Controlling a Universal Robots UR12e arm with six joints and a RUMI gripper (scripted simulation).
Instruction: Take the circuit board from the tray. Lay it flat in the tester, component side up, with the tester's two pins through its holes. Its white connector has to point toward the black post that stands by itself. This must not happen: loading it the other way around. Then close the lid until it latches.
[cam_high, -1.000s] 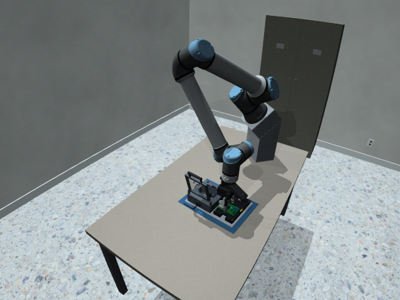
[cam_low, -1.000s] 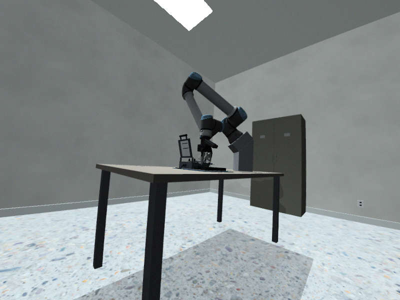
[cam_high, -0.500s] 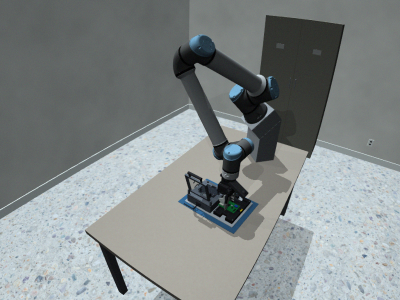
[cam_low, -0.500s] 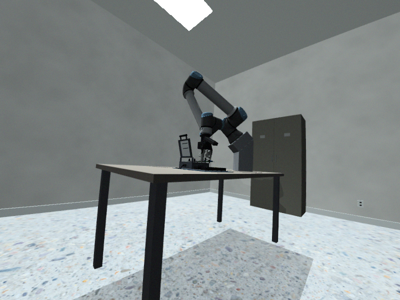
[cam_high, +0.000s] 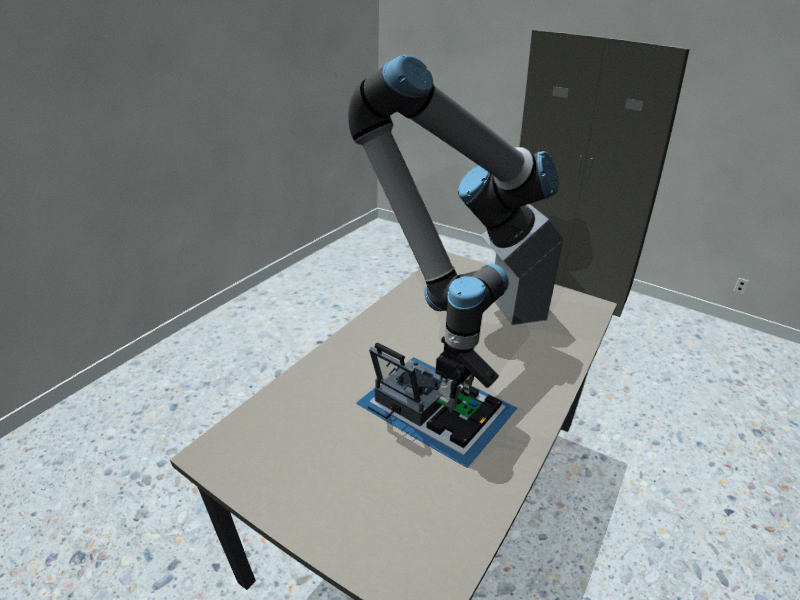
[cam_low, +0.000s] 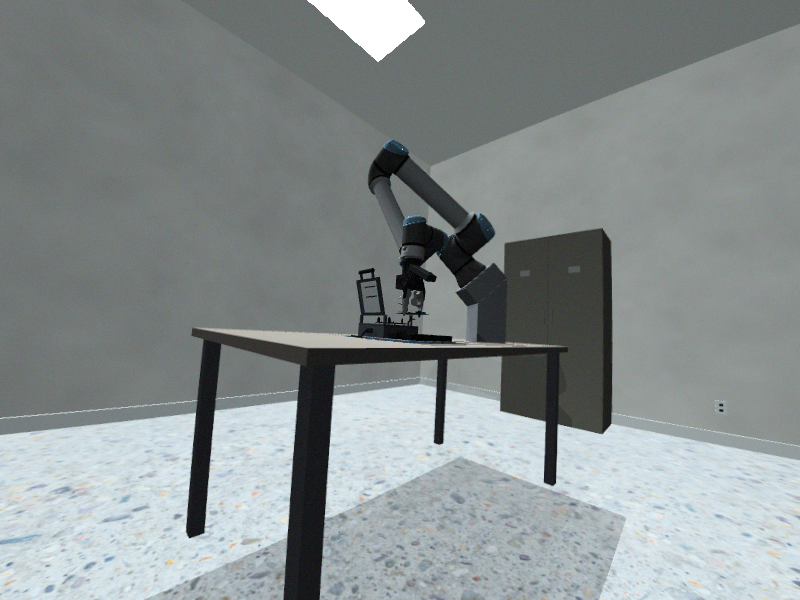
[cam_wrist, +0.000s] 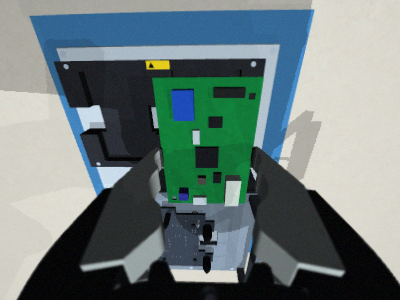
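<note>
Green circuit board (cam_wrist: 207, 145) fills the middle of your wrist view, and the pincer (cam_wrist: 205, 200) has it clamped: the two grey fingers press in on its side edges near the lower end. Its long axis runs up and down the frame, from between the fingers toward the top. You're looking at the component side: a blue rectangular part sits in the board's upper left, black chips are scattered down the centre, and the white connector (cam_wrist: 232, 192) stands at the lower right corner, on the end nearest the fingers.

Behind the board's upper half you see the black tray (cam_wrist: 112, 100) with its yellow warning label at the top edge, resting on a pale plate over the blue mat (cam_wrist: 292, 75). Below the board, between the fingers, part of the dark grey tester (cam_wrist: 187, 237) shows; its pins can't be made out.

In the top view, the board (cam_high: 462, 405) hangs off the surface at frame centre, over the tray (cam_high: 462, 426) and just right of the tester (cam_high: 403, 393), whose lid (cam_high: 387, 361) stands open and upright. All of this sits on the beige desk (cam_high: 310, 477). From the exterior view, the pincer (cam_low: 411, 303) hangs just above the tester (cam_low: 387, 329).
</note>
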